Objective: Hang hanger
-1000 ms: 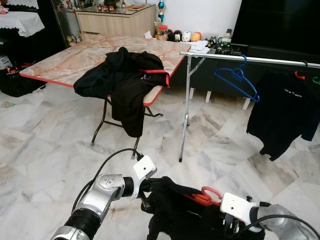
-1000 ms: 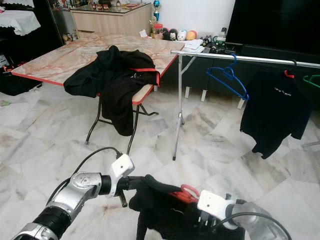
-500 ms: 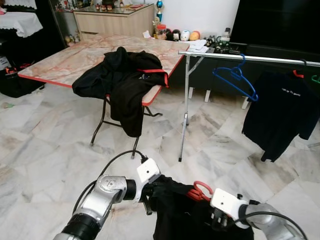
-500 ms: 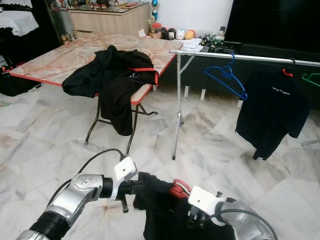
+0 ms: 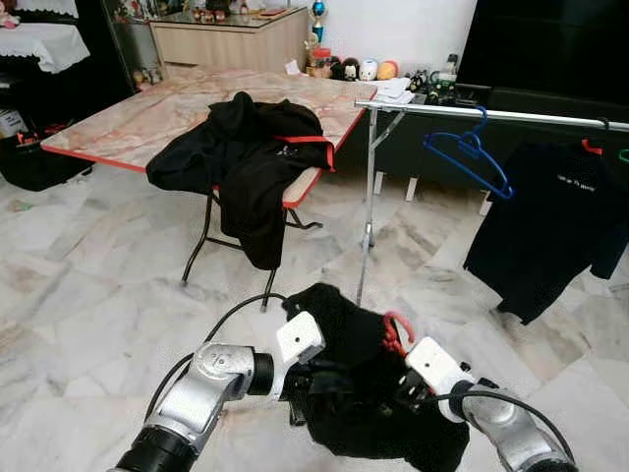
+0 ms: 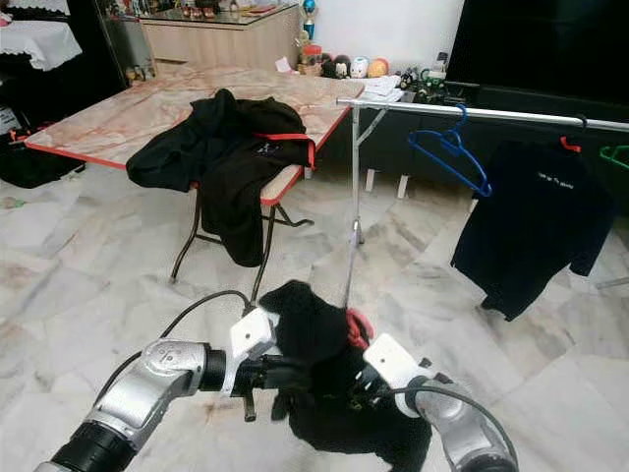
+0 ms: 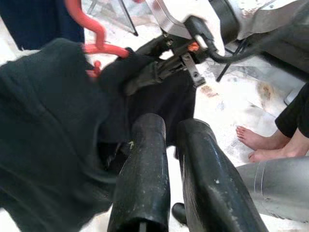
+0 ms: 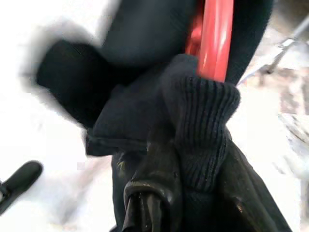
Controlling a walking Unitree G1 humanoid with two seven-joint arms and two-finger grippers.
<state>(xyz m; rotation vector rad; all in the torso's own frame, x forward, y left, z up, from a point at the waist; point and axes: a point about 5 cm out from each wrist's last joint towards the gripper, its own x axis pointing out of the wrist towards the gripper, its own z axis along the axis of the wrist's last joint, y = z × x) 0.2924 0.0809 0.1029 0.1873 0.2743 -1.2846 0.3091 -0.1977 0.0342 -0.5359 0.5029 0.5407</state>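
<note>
A: The right tool holds one black cloth garment on a red plastic hanger, low above the marble floor.

B: The right tool is closed on its ribbed collar. The left tool has narrow fingers against the fabric.

A: The metal clothes rail stands well apart, behind.

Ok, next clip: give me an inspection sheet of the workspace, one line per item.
Surface: marble floor; folding table at left.
Job's things: black garment on red hanger, held low before clothes rail.
Clutter: black jacket draped over the table edge; blue hanger and black T-shirt on the rail.
Grippers: left claw against the garment; right claw shut on its collar.
Cables: black cable looping from left arm.
Surroundings: bare feet of a person nearby.
</note>
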